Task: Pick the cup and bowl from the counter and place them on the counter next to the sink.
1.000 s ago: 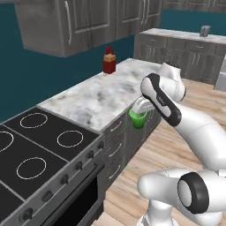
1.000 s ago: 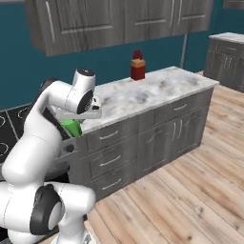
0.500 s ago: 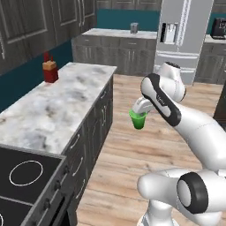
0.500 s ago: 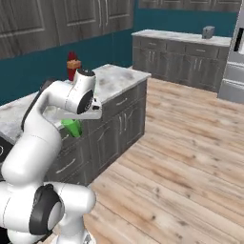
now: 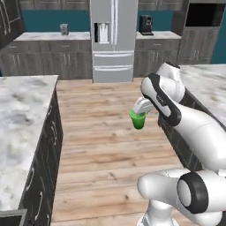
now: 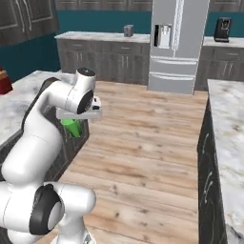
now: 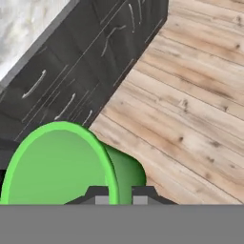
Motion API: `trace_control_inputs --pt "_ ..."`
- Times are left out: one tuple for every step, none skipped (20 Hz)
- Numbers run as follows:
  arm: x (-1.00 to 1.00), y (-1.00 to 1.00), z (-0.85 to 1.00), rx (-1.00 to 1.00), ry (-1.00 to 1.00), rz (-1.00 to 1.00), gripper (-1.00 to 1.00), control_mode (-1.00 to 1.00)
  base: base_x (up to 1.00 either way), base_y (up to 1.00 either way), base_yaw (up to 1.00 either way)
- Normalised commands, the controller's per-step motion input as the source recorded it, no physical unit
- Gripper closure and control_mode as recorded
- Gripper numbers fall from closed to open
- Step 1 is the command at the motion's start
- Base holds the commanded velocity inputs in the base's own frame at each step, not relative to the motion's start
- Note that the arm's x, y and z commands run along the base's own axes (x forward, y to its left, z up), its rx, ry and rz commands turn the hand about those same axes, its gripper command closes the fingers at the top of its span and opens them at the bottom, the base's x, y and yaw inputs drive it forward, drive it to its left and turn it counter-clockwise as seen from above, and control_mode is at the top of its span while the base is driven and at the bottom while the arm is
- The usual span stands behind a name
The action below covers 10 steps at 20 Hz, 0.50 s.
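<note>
A small bright green cup [image 5: 138,119] hangs in the air over the wooden floor, held at its rim by my gripper [image 5: 142,109], which is shut on it. From the other side the cup [image 6: 72,127] sits under the hand [image 6: 79,114]. In the hand view the cup [image 7: 62,162] fills the lower left, with the gripper [image 7: 114,196] pinching its rim. Marble counter [image 5: 21,114] lies to my left and more counter [image 5: 208,83] to my right. The bowl and the sink are out of view.
A steel fridge [image 5: 114,39] stands straight ahead across the wooden floor [image 5: 106,132]. The back counter holds a grey container [image 5: 64,29] and a coffee machine [image 5: 146,24]. Grey drawers [image 7: 76,81] front the near counter. A red knife block stands at the far left.
The whole picture has swung as the base turned: stovetop and near counter slid off to the left, and fridge and open floor came into view. The cup stays held in the shut gripper.
</note>
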Motion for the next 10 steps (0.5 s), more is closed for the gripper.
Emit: trace_control_inputs --pt "0.0 0.0 0.0 0.0 0.0 0.0 1.0 1.0 0.49 0.37 -0.6" --pt "0.0 0.0 0.0 0.0 0.0 0.0 1.0 1.0 0.47 0.43 -0.57" --pt "0.0 0.0 0.0 0.0 0.0 0.0 1.0 1.0 0.44 0.49 -0.55" --pt "0.0 0.0 0.0 0.0 0.0 0.0 1.0 1.0 0.44 0.51 -0.54" --pt "0.0 0.0 0.0 0.0 0.0 0.0 1.0 1.0 0.4 0.55 -0.53" --pt "0.0 0.0 0.0 0.0 0.0 0.0 1.0 1.0 0.38 0.59 -0.52" --pt "0.0 0.0 0.0 0.0 0.0 0.0 1.0 1.0 0.34 0.66 -0.53" --pt "0.0 0.0 0.0 0.0 0.0 0.0 1.0 1.0 0.32 0.66 -0.53" --pt "0.0 0.0 0.0 0.0 0.0 0.0 1.0 1.0 0.33 0.62 -0.53" --pt "0.0 0.0 0.0 0.0 0.0 0.0 1.0 1.0 0.32 0.58 -0.53"
